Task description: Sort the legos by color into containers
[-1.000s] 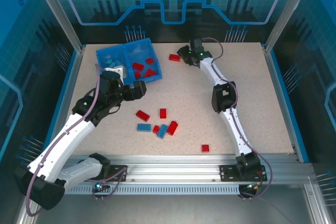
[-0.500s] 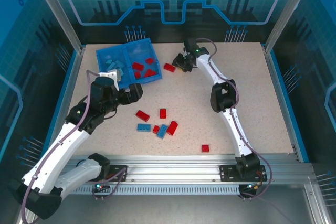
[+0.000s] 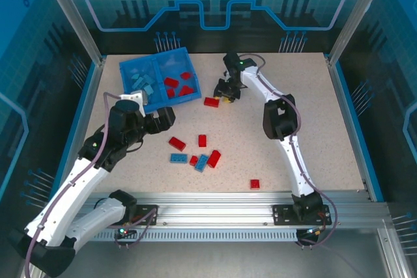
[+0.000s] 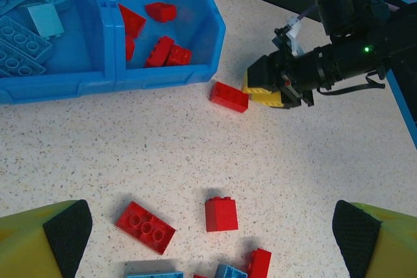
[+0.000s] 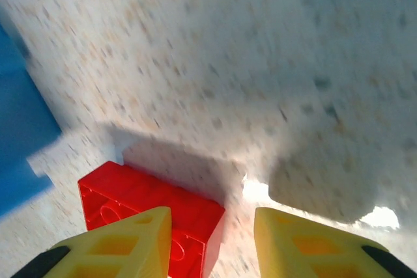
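Red lego (image 3: 210,101) lies on the speckled desk (image 3: 273,161) just outside the blue tray (image 4: 163,75), the right fingers (image 5: 124,245), slightly parted on an outstretched arm, touching it, while the left fingers (image 4: 26,247) are spread wide and empty.

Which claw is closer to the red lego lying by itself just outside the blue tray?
Right. The right claw is right beside that red lego, on the side away from the tray. The left claw hangs farther back, near the loose legos.

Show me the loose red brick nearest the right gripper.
The red rectangular plastic brick beside the blue plastic tray, right at the right gripper; other loose red bricks lie farther, mid-table.
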